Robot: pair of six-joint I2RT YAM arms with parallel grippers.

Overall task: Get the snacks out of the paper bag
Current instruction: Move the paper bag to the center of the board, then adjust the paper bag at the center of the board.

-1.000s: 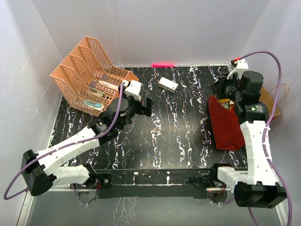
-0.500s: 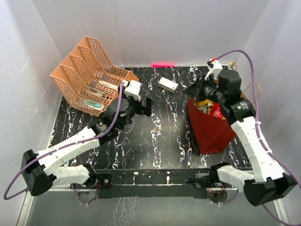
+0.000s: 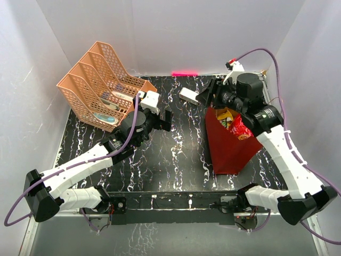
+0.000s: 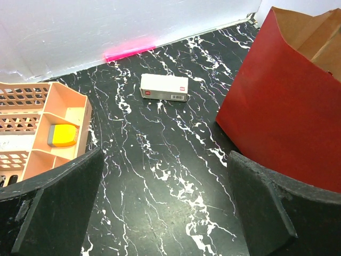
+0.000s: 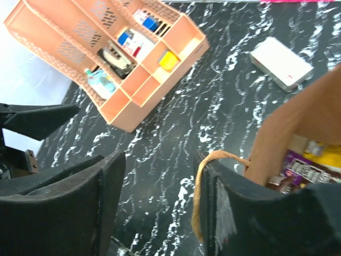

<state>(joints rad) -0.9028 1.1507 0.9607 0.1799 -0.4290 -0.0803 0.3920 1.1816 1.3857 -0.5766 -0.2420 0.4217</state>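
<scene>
The paper bag [image 3: 229,152] stands upright at the right of the table, red outside and brown inside [image 5: 298,120]. Snacks show in its open top: a yellow packet [image 3: 226,114], a red chip bag [image 3: 241,129] and purple packets [image 5: 298,170]. My right gripper [image 3: 209,98] [image 5: 160,197] hovers at the bag's far left rim with its jaws apart. The bag's cord handle [image 5: 205,181] hangs loosely over the edge of one finger. My left gripper [image 3: 166,120] [image 4: 165,208] is open over bare table, left of the bag [image 4: 287,101].
A small white box [image 3: 190,96] [image 4: 163,87] lies near the back wall. The peach mesh file rack [image 3: 101,88] [image 5: 117,58] fills the back left corner with small items in it. White walls enclose the table on three sides.
The right arm swung left, dragging the bag toward the middle and standing it upright. Its jaws then came apart off the cord handle. The left arm stayed still.
</scene>
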